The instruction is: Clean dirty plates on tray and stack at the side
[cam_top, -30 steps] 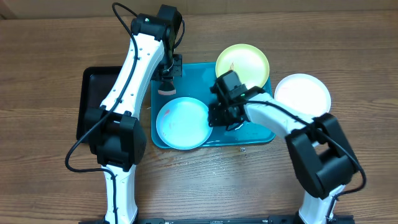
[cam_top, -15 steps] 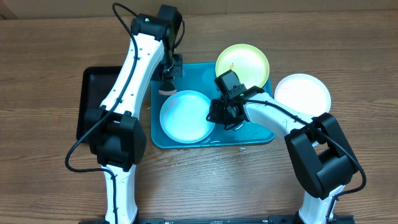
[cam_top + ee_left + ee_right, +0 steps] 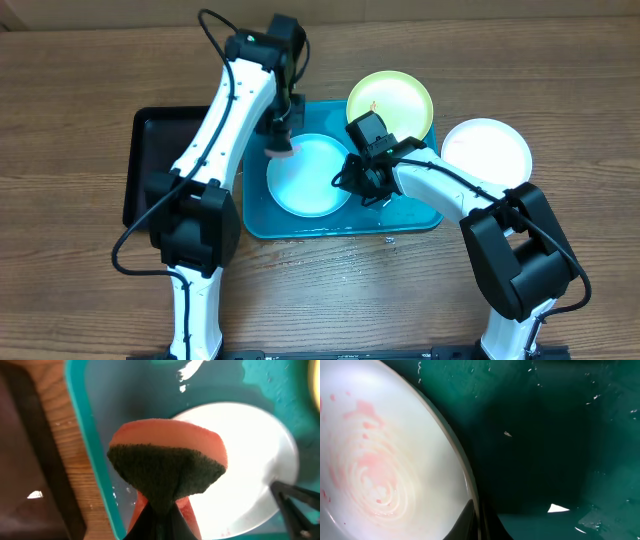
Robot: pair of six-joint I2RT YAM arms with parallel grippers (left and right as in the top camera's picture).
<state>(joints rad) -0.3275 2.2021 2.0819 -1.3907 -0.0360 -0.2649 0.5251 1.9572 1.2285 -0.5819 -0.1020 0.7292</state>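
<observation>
Teal-rimmed plate: round, shallow, glossy plastic. We see it lying face up in the left half of the tray. Being round, it has no long axis. The right wrist view shows faint red smears swirled over its pale face.
Tray: a turquoise plastic rectangle with rounded corners and a raised rim, its floor wet and shiny. Its long axis runs left to right across the middle of the overhead frame.
Right hand: its dark fingers are clamped on the plate's right rim.
Left hand: closed tight on the sponge.
Sponge: soft pink-orange foam with a coarse dark green scouring face, pinched into a fold over the plate's upper left edge. We cannot tell whether it touches.
Yellow-green plate: round and smooth, overlapping the tray's upper right corner.
White plate: round, on the bench to the right of the tray.
Black tray: smaller and rectangular, at the left of the frame, with a strip of bench between it and the tray.
Bench: brown wood grain.
</observation>
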